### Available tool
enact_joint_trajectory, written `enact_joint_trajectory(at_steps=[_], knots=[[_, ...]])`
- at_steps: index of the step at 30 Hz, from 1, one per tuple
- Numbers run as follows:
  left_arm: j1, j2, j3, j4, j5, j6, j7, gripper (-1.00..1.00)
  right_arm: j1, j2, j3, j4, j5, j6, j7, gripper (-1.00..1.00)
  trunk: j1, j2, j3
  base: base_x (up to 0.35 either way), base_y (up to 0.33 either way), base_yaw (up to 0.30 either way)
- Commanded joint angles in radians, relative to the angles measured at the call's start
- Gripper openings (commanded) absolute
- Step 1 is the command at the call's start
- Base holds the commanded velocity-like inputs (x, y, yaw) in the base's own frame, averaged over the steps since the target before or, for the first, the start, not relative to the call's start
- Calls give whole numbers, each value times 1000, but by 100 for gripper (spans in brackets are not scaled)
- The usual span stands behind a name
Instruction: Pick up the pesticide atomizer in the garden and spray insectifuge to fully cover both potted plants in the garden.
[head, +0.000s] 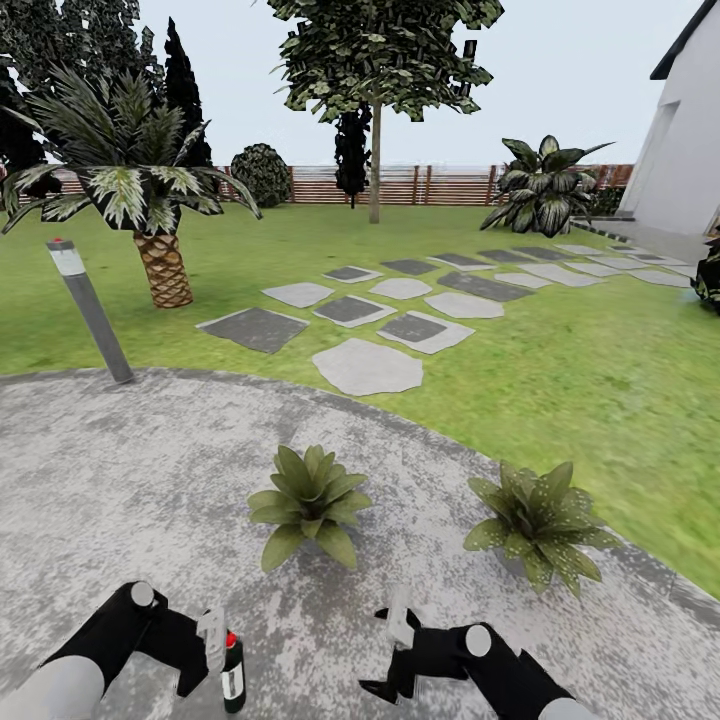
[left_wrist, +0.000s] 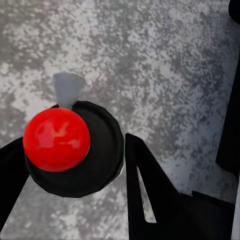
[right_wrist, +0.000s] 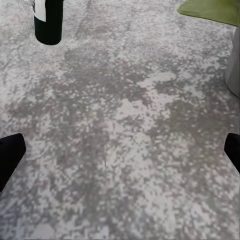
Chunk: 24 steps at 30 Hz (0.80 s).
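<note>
On the patio (head: 120, 470), the left gripper's (head: 212, 655) closed jaws hold the standing spray bottle (head: 232, 675), right gripper (head: 398, 640) spread, both potted plants (head: 308, 500) unsprayed.

Setting: a simulated home garden, seen in daylight under a pale sky.
Ground: a green lawn (head: 600, 380) ran up to a round, grey speckled patio (head: 130, 470).
Path: flat stepping stones (head: 400, 320) crossed the grass toward a white house wall (head: 685, 150).
Boundary: a brown slatted wooden fence (head: 440, 185) closed off the far side.
Planting: a thick-trunked palm (head: 150, 200), a tall tree (head: 378, 80) and a rounded bush (head: 262, 175) stood on the lawn; two potted plants (head: 308, 500) (head: 540, 520) sat on the paving.
Fixture: a slanted grey bollard light (head: 90, 310) stood at the patio's edge.
</note>
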<state>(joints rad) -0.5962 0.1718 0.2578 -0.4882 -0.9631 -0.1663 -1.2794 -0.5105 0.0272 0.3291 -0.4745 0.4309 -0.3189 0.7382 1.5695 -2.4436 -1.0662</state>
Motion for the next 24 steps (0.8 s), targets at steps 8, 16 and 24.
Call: enact_joint_trajectory(at_steps=[8, 16, 24], knots=[[-7, 9, 38, 4, -11, -14, 39, -100, 0, 38, 1, -24, 2, -15, -24, 100, 0, 0, -1, 0, 0, 0], [-19, -37, 9, 3, -18, -37, 80, -100, -2, 55, 1, -69, 3, -2, 17, 100, 0, 0, -1, 0, 0, 0], [-22, -82, -3, 3, -26, -67, 110, -100, -2, 56, 2, -114, 2, 22, 62, -100, 0, 0, -1, 0, 0, 0]])
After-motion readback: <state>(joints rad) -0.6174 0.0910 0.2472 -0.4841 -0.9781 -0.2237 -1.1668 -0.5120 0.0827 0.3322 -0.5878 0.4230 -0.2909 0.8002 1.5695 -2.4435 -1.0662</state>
